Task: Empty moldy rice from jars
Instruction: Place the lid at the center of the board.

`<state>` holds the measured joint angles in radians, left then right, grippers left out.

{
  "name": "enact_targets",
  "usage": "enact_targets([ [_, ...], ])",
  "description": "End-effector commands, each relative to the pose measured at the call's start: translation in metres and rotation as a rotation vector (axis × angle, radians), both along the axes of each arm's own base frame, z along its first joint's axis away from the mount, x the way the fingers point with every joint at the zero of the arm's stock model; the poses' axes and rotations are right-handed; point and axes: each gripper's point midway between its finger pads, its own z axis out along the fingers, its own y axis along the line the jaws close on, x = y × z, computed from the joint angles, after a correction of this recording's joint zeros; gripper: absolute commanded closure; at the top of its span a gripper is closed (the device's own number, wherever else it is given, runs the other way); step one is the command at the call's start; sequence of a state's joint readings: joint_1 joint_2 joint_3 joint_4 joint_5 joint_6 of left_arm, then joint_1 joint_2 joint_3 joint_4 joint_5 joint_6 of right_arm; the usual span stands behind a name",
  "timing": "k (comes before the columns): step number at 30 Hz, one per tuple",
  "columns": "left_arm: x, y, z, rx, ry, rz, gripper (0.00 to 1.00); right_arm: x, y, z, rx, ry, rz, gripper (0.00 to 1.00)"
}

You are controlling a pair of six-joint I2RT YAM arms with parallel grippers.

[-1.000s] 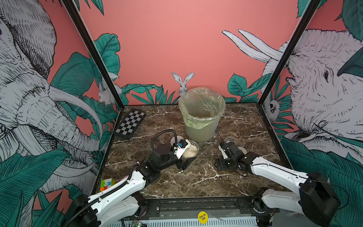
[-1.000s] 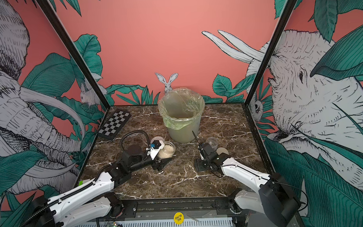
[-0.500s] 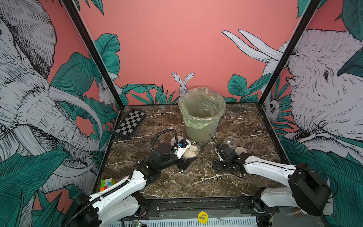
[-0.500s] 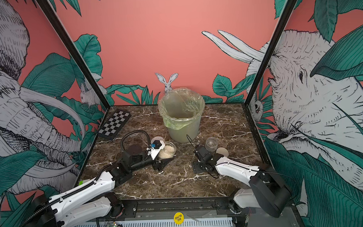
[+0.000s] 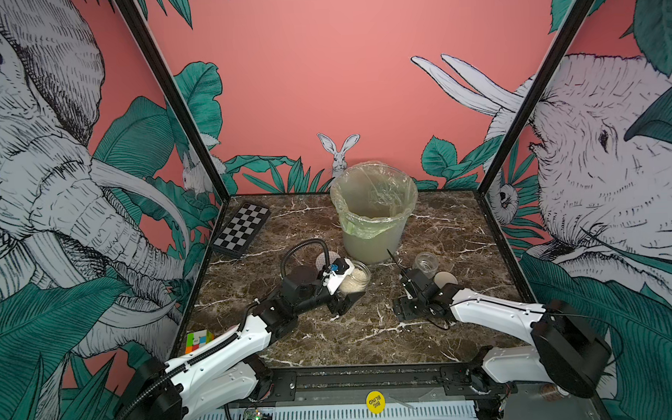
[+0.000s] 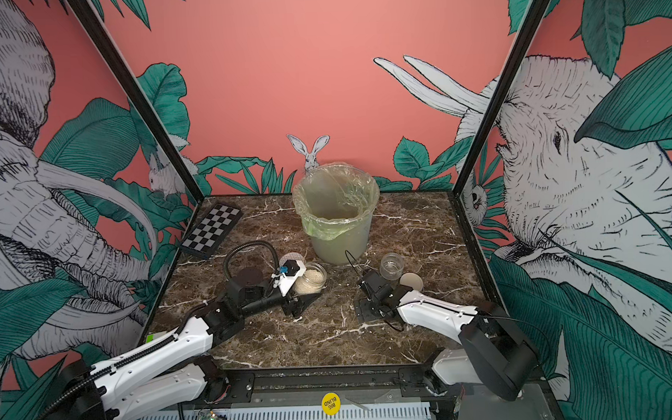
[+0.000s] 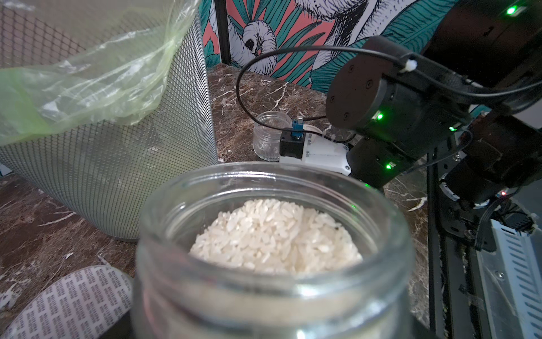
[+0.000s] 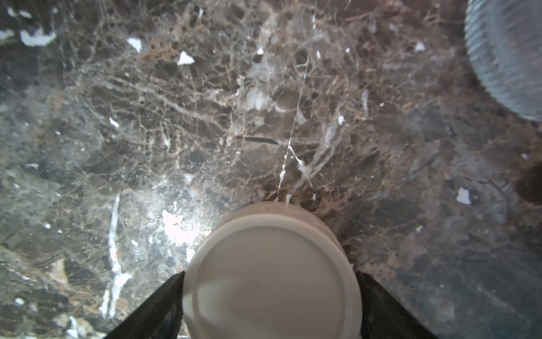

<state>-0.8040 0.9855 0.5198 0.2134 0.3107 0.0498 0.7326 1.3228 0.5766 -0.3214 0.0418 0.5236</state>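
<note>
My left gripper (image 5: 343,295) is shut on an open clear jar (image 5: 354,280) (image 6: 309,278), held just in front of the bin. The jar fills the left wrist view, with off-white moldy rice (image 7: 275,234) reaching near its rim. Its white dotted lid (image 7: 67,302) (image 5: 322,260) lies on the table beside it. My right gripper (image 5: 403,314) (image 8: 269,276) points straight down, open. Its black fingers (image 8: 158,305) flank the plain beige lid (image 8: 271,287) of a squat jar; my gripper hides this jar in both top views. An empty lidless jar (image 5: 426,262) (image 7: 269,135) stands behind it, with a loose beige lid (image 5: 445,279) alongside.
The mesh bin (image 5: 370,248) (image 7: 102,146) with a green-tinted bag stands at the back centre, just behind the held jar. A checkerboard (image 5: 241,229) lies at the back left. A colour cube (image 5: 199,339) sits at the front left edge.
My right gripper has moved down, and its jaws have spread around a beige lid. The left arm and its jar have stayed still.
</note>
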Motion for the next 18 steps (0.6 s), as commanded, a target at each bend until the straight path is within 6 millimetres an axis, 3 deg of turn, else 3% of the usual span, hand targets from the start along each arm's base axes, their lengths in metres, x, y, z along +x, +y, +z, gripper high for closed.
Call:
enact_targets([
  [1,0.002,-0.005,0.043,-0.093,-0.093,-0.019,1.00,-0.003,0.000,0.001,0.003,-0.001,-0.004,0.04],
  [9,0.001,-0.004,0.051,-0.101,-0.094,-0.014,1.00,-0.001,-0.007,0.036,0.011,-0.074,-0.010,0.02],
  [18,0.003,0.001,0.080,-0.136,-0.118,0.019,1.00,0.001,-0.005,0.107,0.034,-0.160,0.064,0.02],
])
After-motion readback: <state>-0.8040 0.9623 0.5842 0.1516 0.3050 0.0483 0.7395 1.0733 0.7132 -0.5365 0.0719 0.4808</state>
